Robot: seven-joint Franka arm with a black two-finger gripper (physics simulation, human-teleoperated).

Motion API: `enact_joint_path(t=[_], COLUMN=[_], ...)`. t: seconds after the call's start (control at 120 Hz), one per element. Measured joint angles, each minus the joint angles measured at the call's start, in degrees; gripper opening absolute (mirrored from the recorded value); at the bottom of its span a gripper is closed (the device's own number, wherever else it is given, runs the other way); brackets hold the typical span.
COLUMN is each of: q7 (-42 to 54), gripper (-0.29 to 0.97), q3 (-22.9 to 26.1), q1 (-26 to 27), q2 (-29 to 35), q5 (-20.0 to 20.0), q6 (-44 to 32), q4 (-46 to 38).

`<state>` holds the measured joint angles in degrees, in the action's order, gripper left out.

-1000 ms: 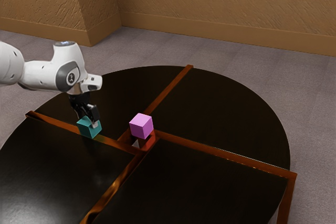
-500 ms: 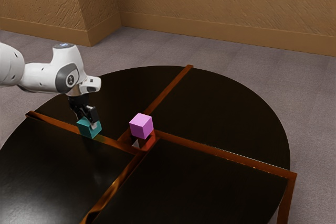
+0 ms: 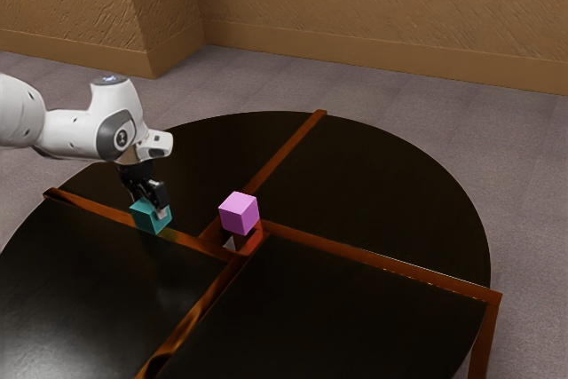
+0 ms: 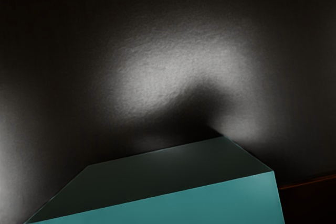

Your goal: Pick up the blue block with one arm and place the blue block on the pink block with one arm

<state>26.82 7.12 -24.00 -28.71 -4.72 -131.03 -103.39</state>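
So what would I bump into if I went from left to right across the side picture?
Robot arm → blue block → pink block

No text, label, brand, number or sign can be read. The visible faces of the blue block (image 3: 149,218) and the pink block (image 3: 239,212) are plain colour. The arm (image 3: 62,130) has a small round emblem on its grey joint cap; the dark tabletop (image 3: 373,193) is unmarked.
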Motion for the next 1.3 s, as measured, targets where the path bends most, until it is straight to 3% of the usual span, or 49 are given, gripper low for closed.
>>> enact_joint_path(t=[1.3], q7=[-3.3], gripper=[0.68], q3=[0.09], q1=[0.09], q2=[-0.5], q5=[0.86], q6=[0.12], q4=[0.01])
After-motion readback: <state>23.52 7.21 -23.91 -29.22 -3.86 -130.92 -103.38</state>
